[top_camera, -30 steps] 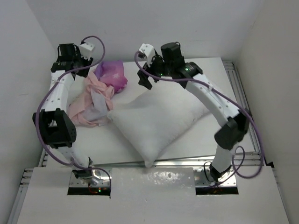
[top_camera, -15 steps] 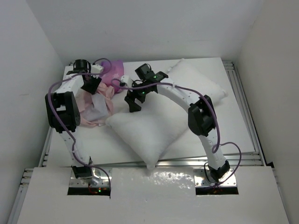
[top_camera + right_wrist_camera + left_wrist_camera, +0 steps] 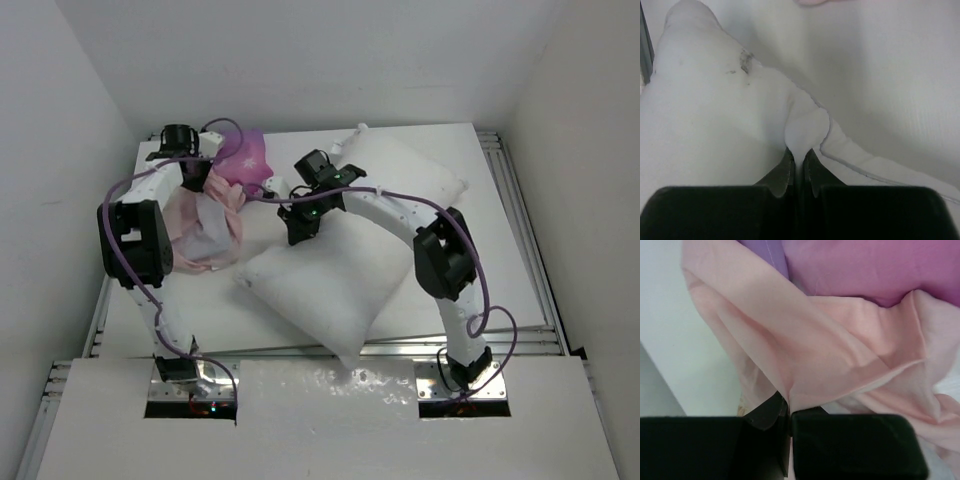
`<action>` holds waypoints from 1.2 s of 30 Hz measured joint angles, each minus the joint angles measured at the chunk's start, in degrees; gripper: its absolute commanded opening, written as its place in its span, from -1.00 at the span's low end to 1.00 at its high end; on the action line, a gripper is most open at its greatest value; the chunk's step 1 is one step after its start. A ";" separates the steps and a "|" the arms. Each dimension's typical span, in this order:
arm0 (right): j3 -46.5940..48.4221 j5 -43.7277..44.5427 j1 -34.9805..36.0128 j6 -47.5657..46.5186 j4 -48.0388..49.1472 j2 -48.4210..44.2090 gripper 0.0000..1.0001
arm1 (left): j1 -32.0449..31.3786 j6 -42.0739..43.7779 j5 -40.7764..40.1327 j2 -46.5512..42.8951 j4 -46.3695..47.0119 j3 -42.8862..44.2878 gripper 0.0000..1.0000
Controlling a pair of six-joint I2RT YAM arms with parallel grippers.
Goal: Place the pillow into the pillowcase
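Observation:
The white pillow (image 3: 330,285) lies slantwise across the table, from the back right to the front middle. My right gripper (image 3: 302,228) is shut on a pinch of its cover near its left edge; the right wrist view shows white pillow (image 3: 715,115) fabric squeezed between the right gripper (image 3: 799,159) jaws. The pillowcase (image 3: 205,225) is crumpled at the back left, purple behind and pale pink in front. My left gripper (image 3: 197,180) is shut on a fold of its pink inside; in the left wrist view the pillowcase (image 3: 805,340) fold runs into the left gripper (image 3: 788,407).
The white table (image 3: 500,250) has metal rails along its right edge (image 3: 530,270) and front. White walls stand close at the left, back and right. Purple cables loop off both arms over the table.
Both grippers have shut: the left on the pink pillowcase fold, the right on the pillow's cover. The pillow has slid toward the front, and its far corner has shifted left.

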 measured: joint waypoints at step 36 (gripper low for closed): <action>-20.00 28.11 -1.44 48.26 56.08 -6.10 -1.00 | -8.24 -2.32 -9.29 -16.50 -9.44 -7.37 -0.01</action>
